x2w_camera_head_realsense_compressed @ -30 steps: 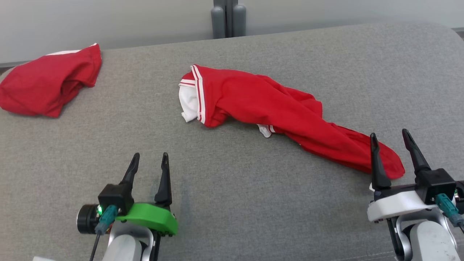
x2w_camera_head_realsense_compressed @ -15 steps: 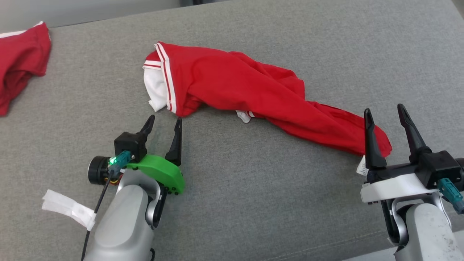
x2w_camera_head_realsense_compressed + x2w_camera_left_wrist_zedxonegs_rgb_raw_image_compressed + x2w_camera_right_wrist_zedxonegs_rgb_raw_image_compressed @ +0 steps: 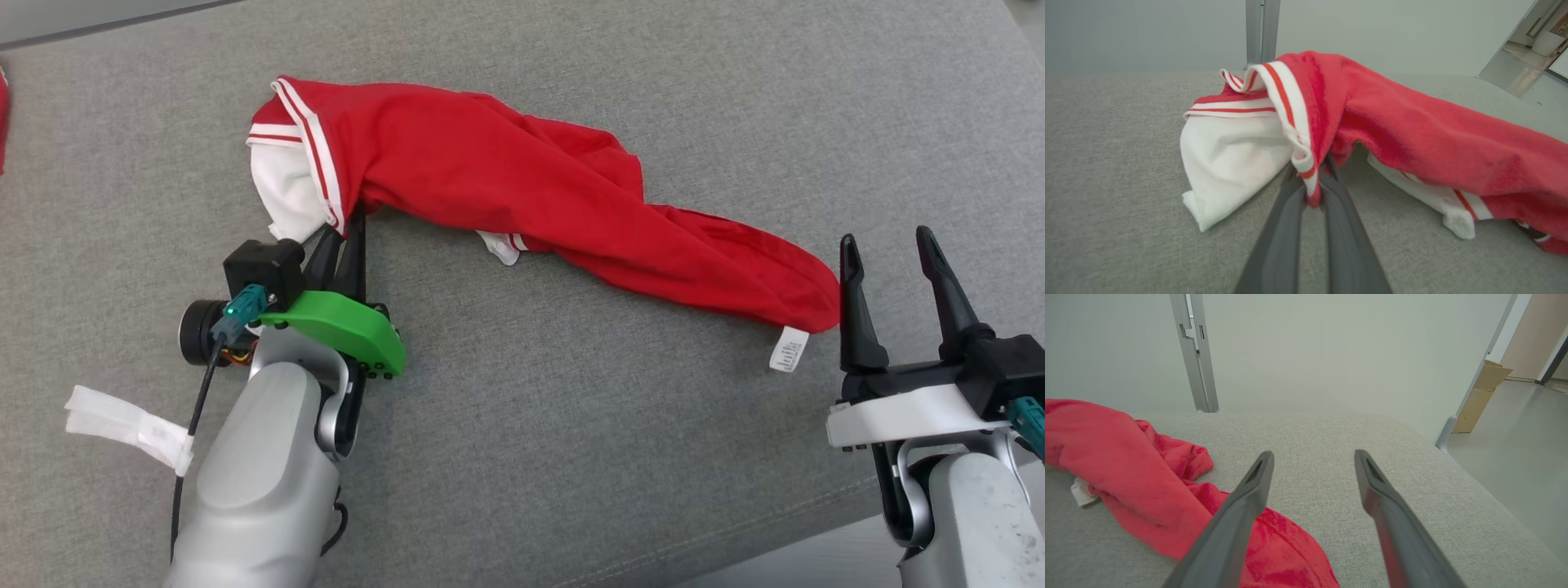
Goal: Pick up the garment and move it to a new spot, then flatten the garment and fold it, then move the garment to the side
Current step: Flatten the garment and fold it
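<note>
Garment (image 3: 522, 196) edge is barely pinched in the left gripper (image 3: 349, 229) and could be dropped; right gripper (image 3: 887, 238) fingers are held apart

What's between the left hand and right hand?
The garment, stretched across the cushion, in the head view: left hand shut on one end, right hand open.

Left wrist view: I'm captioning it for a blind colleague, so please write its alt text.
The left gripper is pinched shut on the white-and-red striped hem of a crumpled red cloth garment. The garment lies across a grey woven fabric surface, with a white inner layer spilling out to the left.
</note>
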Robot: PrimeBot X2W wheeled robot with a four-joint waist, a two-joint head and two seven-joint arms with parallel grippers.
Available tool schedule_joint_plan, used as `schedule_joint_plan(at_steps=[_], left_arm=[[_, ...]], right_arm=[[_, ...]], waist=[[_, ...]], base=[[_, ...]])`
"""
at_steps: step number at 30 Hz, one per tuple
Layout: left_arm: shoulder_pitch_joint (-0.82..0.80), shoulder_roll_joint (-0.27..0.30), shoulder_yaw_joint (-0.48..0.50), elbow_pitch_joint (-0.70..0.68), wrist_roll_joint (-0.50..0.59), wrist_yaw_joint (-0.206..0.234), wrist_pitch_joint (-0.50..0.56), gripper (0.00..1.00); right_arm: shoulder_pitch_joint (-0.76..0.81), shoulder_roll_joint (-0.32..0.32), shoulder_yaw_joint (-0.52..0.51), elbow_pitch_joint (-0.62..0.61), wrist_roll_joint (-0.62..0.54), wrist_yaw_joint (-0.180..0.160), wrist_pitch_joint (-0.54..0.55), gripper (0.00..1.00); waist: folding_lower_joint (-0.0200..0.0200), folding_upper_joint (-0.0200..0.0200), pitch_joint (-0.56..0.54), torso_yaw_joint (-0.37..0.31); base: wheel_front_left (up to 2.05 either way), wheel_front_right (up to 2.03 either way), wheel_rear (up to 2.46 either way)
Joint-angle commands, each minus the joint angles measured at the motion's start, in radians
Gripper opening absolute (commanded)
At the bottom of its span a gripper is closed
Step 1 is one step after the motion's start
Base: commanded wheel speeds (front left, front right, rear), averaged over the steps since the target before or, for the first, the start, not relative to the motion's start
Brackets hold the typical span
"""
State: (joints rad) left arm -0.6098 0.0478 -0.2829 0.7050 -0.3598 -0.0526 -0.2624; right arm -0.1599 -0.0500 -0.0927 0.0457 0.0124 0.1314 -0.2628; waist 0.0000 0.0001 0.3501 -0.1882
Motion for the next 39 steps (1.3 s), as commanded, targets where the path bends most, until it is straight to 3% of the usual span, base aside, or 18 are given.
schedule_joint_plan(at_steps=[1,18,29,33,39], left_arm=[[0.017,0.005,0.006,-0.025,-0.005,0.000,-0.003,0.00],[0.275,0.022,-0.025,-0.522,0.059,0.048,-0.002,0.00],[0.553,0.137,0.017,-0.835,0.078,0.171,0.199,0.00],[0.566,0.144,0.044,-0.828,0.057,0.190,0.244,0.00],[0.455,0.129,0.052,-0.676,0.026,0.168,0.240,0.00]], right_arm=[[-0.012,-0.001,-0.009,-0.008,0.004,-0.001,-0.003,1.00],[0.045,-0.001,-0.052,-0.001,-0.014,-0.001,-0.003,1.00],[0.048,-0.002,-0.049,-0.005,0.004,-0.001,-0.003,1.00],[0.031,-0.001,-0.042,-0.003,0.004,-0.001,-0.003,1.00],[0.005,-0.001,-0.031,0.002,0.006,-0.001,-0.003,1.00]], waist=[[0.0000,-0.0001,-0.012,0.012],[0.0000,-0.0001,-0.169,0.171],[0.0000,-0.0001,-0.153,0.175],[0.0000,-0.0001,-0.127,0.152],[0.0000,-0.0001,-0.082,0.095]], base=[[0.00,0.00,0.00],[0.00,0.00,0.00],[0.00,0.00,0.00],[0.00,0.00,0.00],[0.00,0.00,0.00]])
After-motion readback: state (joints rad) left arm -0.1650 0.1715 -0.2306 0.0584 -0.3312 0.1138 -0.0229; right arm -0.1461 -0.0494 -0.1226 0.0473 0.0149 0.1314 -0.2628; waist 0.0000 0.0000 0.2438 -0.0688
